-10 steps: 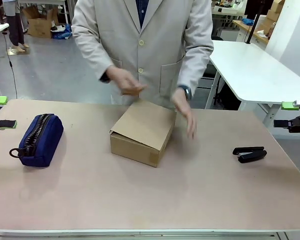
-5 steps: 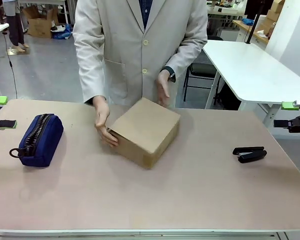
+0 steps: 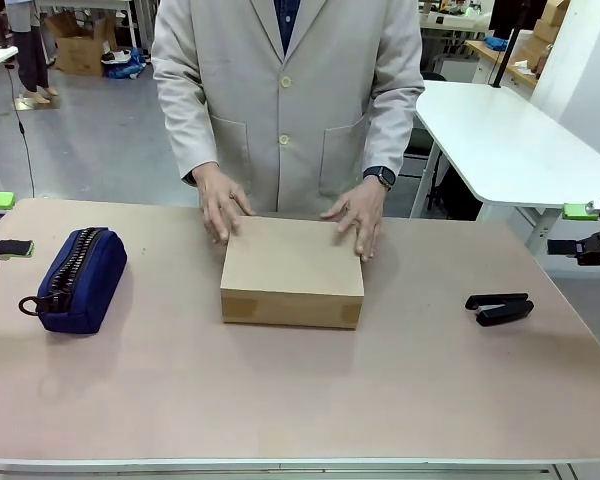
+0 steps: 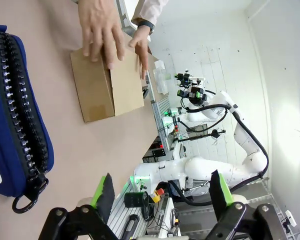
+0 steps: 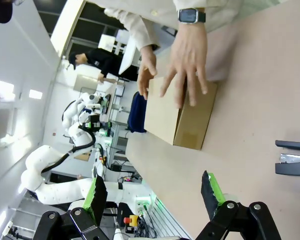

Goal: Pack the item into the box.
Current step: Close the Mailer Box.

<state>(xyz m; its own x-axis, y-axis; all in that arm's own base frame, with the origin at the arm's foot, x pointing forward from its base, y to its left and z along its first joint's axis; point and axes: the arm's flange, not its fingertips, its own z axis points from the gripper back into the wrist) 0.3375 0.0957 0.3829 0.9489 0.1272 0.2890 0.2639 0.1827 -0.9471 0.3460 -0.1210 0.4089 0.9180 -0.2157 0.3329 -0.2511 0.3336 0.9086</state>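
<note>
The brown cardboard box (image 3: 292,265) lies closed in the middle of the table, its lid flat. The person's hands (image 3: 223,208) rest on its far edge. The box also appears in the left wrist view (image 4: 110,85) and the right wrist view (image 5: 170,117), with hands on top. The item is hidden. My left gripper (image 3: 5,249) hangs at the table's left edge and my right gripper (image 3: 580,247) at the right edge, both far from the box. Each wrist view has green-padded fingers spread wide with nothing between them: left gripper (image 4: 162,192), right gripper (image 5: 154,195).
A navy zip pouch (image 3: 80,278) lies on the left of the table (image 3: 310,390), close under my left gripper (image 4: 15,115). A black stapler (image 3: 500,307) sits at the right (image 5: 292,157). The person stands at the far side. A white table stands behind on the right.
The person has turned the box square to the table and pressed its lid flat, and now has both hands resting on its far edge. Neither arm has moved.
</note>
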